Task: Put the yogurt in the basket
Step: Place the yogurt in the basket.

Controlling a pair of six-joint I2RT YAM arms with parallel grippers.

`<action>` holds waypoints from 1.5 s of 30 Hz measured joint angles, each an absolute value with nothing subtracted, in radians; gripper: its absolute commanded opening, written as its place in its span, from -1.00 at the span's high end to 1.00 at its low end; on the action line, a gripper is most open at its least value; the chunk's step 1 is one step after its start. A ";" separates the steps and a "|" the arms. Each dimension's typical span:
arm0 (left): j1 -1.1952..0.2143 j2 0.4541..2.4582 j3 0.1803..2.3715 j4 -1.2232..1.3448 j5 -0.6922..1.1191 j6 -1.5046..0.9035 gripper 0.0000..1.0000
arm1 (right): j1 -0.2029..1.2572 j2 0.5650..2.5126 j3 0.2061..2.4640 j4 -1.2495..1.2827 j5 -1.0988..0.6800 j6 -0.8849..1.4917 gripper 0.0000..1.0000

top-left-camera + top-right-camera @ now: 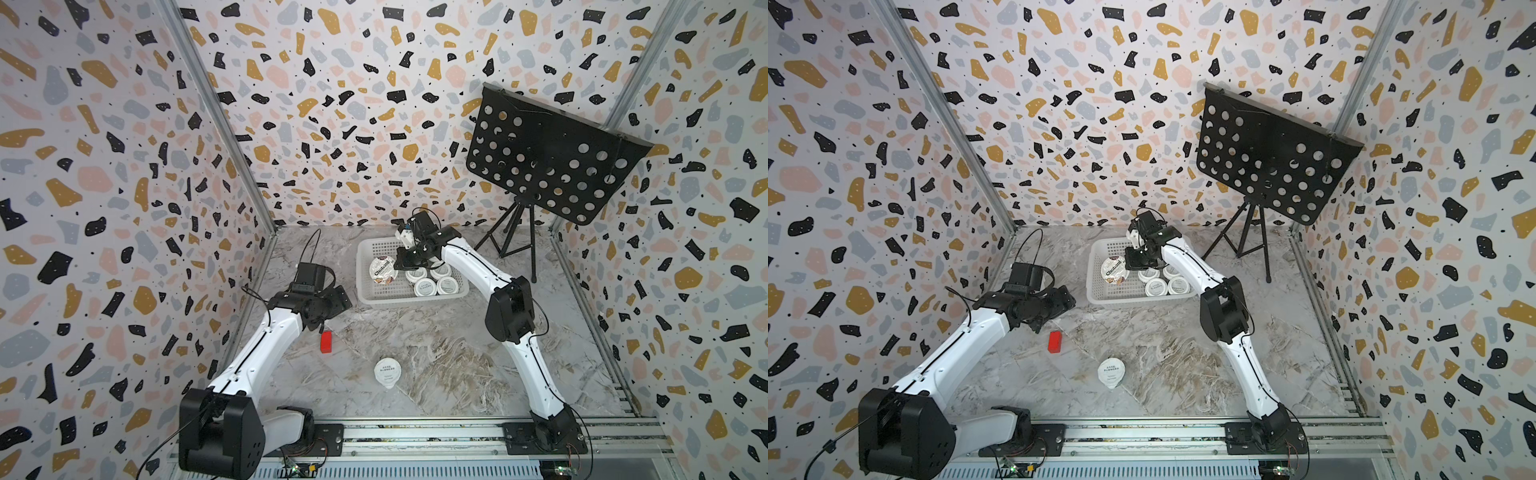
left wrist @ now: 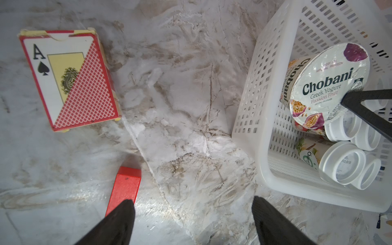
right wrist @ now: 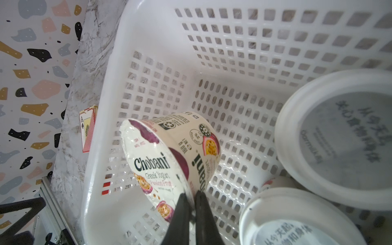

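Observation:
The white basket (image 1: 399, 302) stands at the back of the table. In it the Chobani yogurt (image 1: 381, 269) is tipped on its side, with several small white yogurt cups (image 1: 424, 286) next to it. My right gripper (image 3: 192, 196) is shut on the rim of the Chobani yogurt (image 3: 152, 161), inside the basket (image 3: 101, 118). One tabbed-lid yogurt (image 1: 387, 372) stands alone near the table's front. My left gripper (image 2: 192, 200) is open over bare table, left of the basket (image 2: 250, 118), holding nothing.
A small red block (image 2: 127, 184) lies by one left finger and shows in a top view (image 1: 326, 341). A playing-card box (image 2: 70, 80) lies further left on the table. A black perforated music stand (image 1: 548, 153) on a tripod stands at the back right.

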State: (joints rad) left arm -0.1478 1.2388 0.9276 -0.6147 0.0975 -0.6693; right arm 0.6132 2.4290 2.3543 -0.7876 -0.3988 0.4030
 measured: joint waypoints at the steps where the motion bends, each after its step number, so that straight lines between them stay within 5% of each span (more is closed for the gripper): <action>1: -0.148 1.239 0.928 -0.615 0.098 -0.669 -0.81 | 0.613 2.431 2.357 -0.786 -0.399 0.403 0.83; 19: -0.148 1.242 0.928 -0.615 0.112 -0.669 -0.82 | 0.614 2.492 2.394 -0.777 -0.400 0.411 0.73; 45: -0.148 1.242 0.928 -0.616 0.113 -0.669 -0.82 | 0.641 2.491 2.449 -0.827 -0.340 0.307 0.29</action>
